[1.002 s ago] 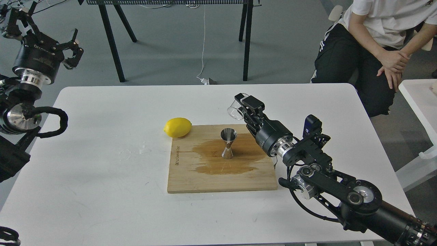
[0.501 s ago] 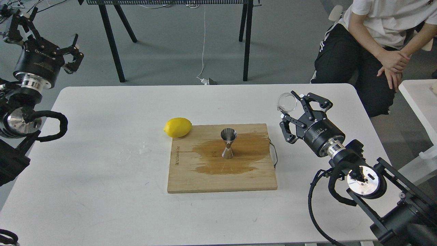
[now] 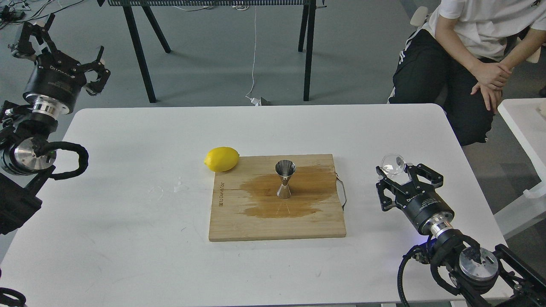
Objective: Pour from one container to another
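Observation:
The steel jigger [image 3: 285, 179] stands upright in the middle of a wooden board [image 3: 239, 221], inside a brown wet patch. Right of the board, the clear glass cup [image 3: 393, 163] is held above the white table [image 3: 128, 221]. My right gripper [image 3: 405, 172] sits just in front of the cup. Its fingers are nearly closed on the cup, which is gripped at the fingertips. My left gripper [image 3: 68, 42] is open and empty, held high beyond the table's far left corner.
A yellow lemon [image 3: 222, 158] lies at the board's far left corner. Small water drops [image 3: 180, 186] mark the table left of the board. A seated person [image 3: 473, 51] is beyond the far right edge, and black table legs [image 3: 138, 51] stand behind.
My right arm pulled back from over the board to the table's right side, carrying the cup down with it. Its fingers are still nearly closed on the cup. The left gripper shifted slightly.

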Controlling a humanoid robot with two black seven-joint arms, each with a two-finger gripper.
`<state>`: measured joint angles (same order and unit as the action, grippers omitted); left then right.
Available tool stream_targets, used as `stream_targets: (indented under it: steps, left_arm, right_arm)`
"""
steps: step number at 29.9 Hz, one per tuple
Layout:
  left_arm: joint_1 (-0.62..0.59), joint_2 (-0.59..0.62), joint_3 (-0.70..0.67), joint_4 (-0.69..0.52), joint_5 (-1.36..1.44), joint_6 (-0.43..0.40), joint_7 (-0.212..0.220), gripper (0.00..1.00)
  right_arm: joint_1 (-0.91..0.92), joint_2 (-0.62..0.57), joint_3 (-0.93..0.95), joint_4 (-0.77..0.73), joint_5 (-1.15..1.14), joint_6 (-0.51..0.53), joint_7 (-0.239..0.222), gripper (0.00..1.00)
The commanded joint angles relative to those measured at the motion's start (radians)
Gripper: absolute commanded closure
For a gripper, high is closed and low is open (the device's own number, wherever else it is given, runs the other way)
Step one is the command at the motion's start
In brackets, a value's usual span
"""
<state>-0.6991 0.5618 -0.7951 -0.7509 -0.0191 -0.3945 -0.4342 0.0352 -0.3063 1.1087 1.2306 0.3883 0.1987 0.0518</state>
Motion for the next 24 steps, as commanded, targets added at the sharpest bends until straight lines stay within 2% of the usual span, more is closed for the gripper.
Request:
stream_targets:
  steps: [1,3,7,9,20,24]
  left_arm:
    - [0.0,-0.006,0.0,0.001,0.001,-0.001,-0.001,0.0]
    - [0.0,-0.006,-0.004,0.001,-0.001,-0.001,-0.003,0.0]
    - [0.001,-0.005,-0.024,0.001,-0.005,-0.007,0.0,0.0]
    - [0.001,-0.003,-0.024,0.001,-0.005,-0.007,0.0,0.0]
    - [0.004,-0.002,-0.023,0.001,-0.005,-0.009,0.0,0.0]
    - [0.004,-0.002,-0.021,0.002,-0.005,-0.009,0.0,0.0]
  right_arm:
    - [0.003,0.001,0.031,-0.08,0.026,0.008,-0.001,0.8]
    - [0.006,0.006,0.055,-0.123,0.035,0.01,-0.01,0.8]
    - [0.028,0.055,0.083,-0.223,0.093,0.044,-0.09,0.8]
    - [0.037,0.087,0.082,-0.25,0.093,0.064,-0.11,0.8]
    - [0.098,0.113,0.088,-0.328,0.101,0.07,-0.116,0.79]
    - [0.124,0.115,0.089,-0.399,0.104,0.074,-0.142,0.78]
